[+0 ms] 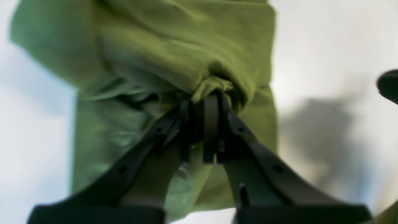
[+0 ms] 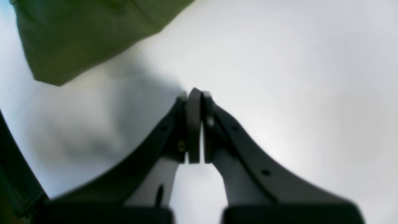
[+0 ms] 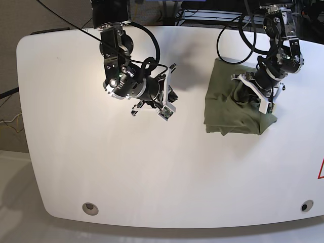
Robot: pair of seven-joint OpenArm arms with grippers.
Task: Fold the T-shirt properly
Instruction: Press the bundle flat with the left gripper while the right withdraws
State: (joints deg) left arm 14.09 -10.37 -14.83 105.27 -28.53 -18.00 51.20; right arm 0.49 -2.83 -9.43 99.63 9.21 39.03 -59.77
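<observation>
The olive-green T-shirt (image 3: 225, 109) lies folded in a rough bundle on the right part of the white table (image 3: 152, 167). My left gripper (image 3: 242, 92) is on top of it, toward its right side. In the left wrist view the gripper (image 1: 209, 99) is shut on a bunched pinch of the T-shirt (image 1: 174, 46), and folds pull toward the jaws. My right gripper (image 3: 171, 95) hovers over bare table left of the shirt, apart from it. In the right wrist view it (image 2: 195, 93) is shut and empty, with a corner of the T-shirt (image 2: 77, 37) at the upper left.
Black cables (image 3: 152, 45) run from the arm bases at the table's back edge. A round hole (image 3: 90, 206) sits near the front left edge and another (image 3: 304, 206) near the front right. A red mark (image 3: 320, 169) shows at the right edge.
</observation>
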